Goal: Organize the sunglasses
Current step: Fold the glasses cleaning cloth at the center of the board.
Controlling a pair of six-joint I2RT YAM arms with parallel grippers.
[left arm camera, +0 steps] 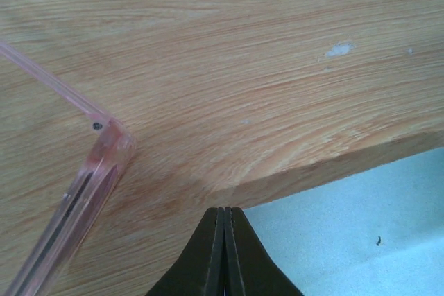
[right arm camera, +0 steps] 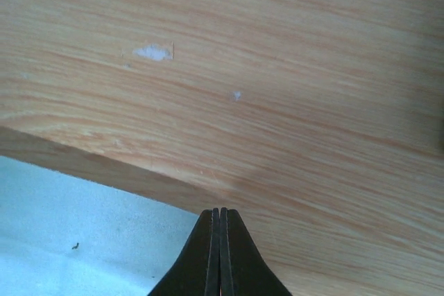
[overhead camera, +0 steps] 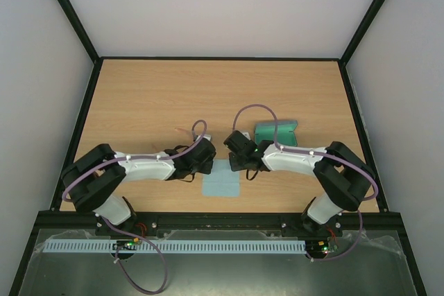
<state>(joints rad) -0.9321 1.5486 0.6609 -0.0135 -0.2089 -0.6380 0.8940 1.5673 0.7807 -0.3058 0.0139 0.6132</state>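
The left gripper (left arm camera: 223, 211) and right gripper (right arm camera: 219, 211) hover low over the worktop (overhead camera: 139, 102) at the edge of the light-blue cloth (left arm camera: 361, 233), jaws pressed together on nothing — the pink sunglasses (left arm camera: 104, 161) lie ungrasped just beside the left one, the open case (overhead camera: 276, 132) apparently awaiting them.

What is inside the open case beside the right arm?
The case shows only green lining. The right arm and its cable cover its near edge, so that part cannot be seen.
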